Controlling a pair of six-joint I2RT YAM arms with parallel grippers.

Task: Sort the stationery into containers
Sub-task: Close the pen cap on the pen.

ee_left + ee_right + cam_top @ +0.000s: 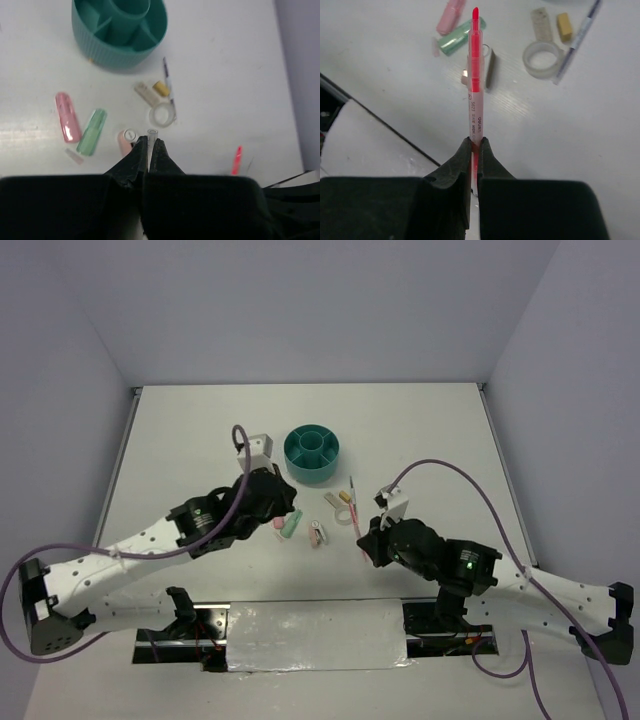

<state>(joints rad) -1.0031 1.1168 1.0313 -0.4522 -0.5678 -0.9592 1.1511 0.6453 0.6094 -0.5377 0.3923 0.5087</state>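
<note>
White bench [180,440], pale walls. The right fingers [456,167] squeeze the pink pen [475,75] near its middle. They hold it over the middle of the bench, a bit toward the right edge. The pen's long side runs straight out from the fingers, and its red tip aims at the capsules [455,41]. The left fingers [136,159] are pressed together; I cannot tell if they pinch anything. I think the best way is to carry the pen slowly toward the far edge, stand it up over the teal organiser [311,475], and lower it in without bumping the rim.
</note>
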